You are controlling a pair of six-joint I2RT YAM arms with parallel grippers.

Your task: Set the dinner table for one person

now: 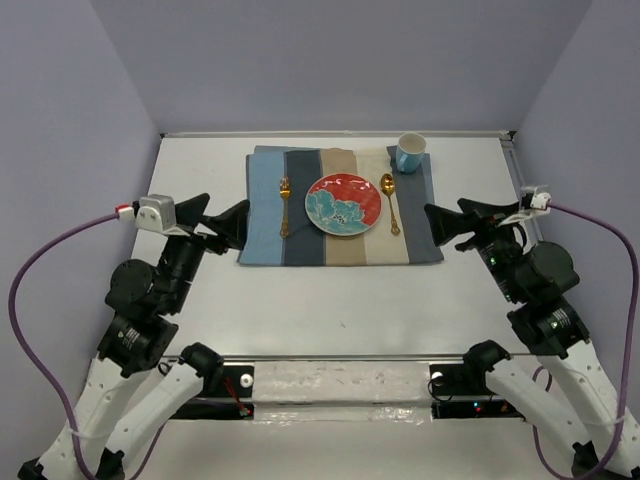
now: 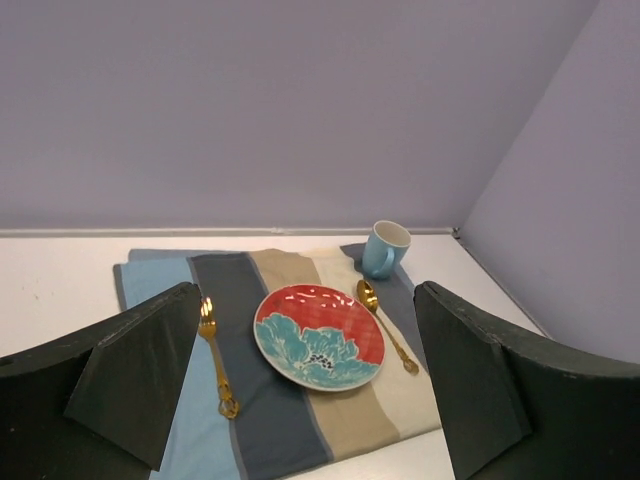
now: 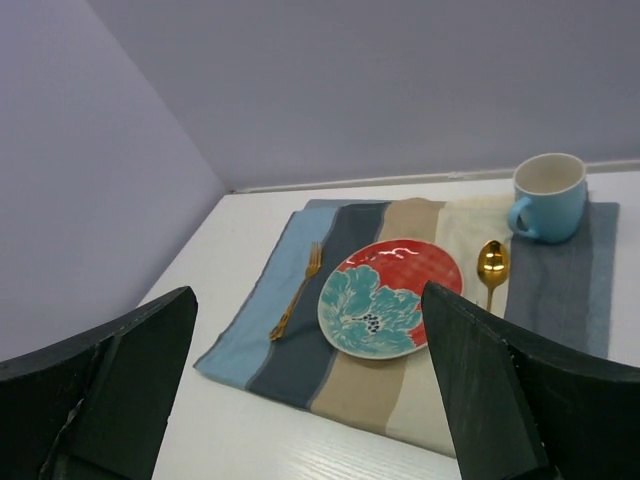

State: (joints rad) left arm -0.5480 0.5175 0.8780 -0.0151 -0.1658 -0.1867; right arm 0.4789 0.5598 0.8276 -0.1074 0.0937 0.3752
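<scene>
The white dinner table (image 1: 330, 300) carries a striped placemat (image 1: 300, 245). On the mat lie a red and teal flowered plate (image 1: 343, 204), a gold fork (image 1: 285, 207) to its left, a gold spoon (image 1: 390, 202) to its right and a blue mug (image 1: 409, 153) at the far right corner. My left gripper (image 1: 238, 218) is open and empty beside the mat's left edge. My right gripper (image 1: 440, 222) is open and empty beside the mat's right edge. The wrist views show the plate (image 2: 319, 336) (image 3: 390, 296), fork (image 2: 217, 357) (image 3: 297, 290), spoon (image 2: 385, 325) (image 3: 491, 266) and mug (image 2: 385, 248) (image 3: 548, 197).
Lilac walls close the table in at the back and both sides. A raised rim (image 1: 335, 134) runs along the far edge. A clear bar (image 1: 340, 378) crosses the near edge between the arm bases.
</scene>
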